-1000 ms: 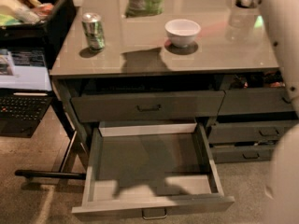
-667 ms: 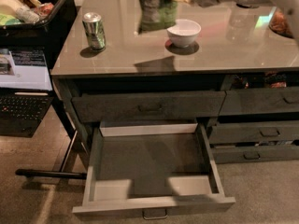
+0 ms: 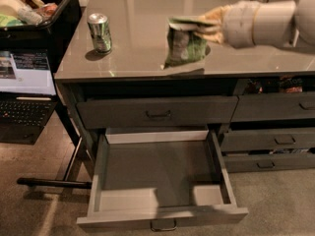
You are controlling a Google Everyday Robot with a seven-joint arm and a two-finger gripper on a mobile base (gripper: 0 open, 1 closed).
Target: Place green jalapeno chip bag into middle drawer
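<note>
The green jalapeno chip bag [image 3: 184,42] hangs in the air above the front part of the counter, right of centre. My gripper [image 3: 205,26] comes in from the right and is shut on the bag's top edge. The arm behind it is pale grey. The middle drawer [image 3: 162,181] is pulled open below the counter, with pale inner side walls, a darker bare floor and a small metal loop handle [image 3: 163,225] on its front. The bag is above and a little behind the drawer's right half.
A green-and-silver drink can [image 3: 100,32] stands on the grey counter [image 3: 138,58] at the left. A shut wide drawer [image 3: 157,112] sits above the open one. Narrower drawers [image 3: 273,141] are at the right. A laptop [image 3: 24,92] and a black bin [image 3: 34,4] stand at the left.
The arm has carried the chip bag forward and down over the counter's front. The white bowl no longer shows. The view has not moved.
</note>
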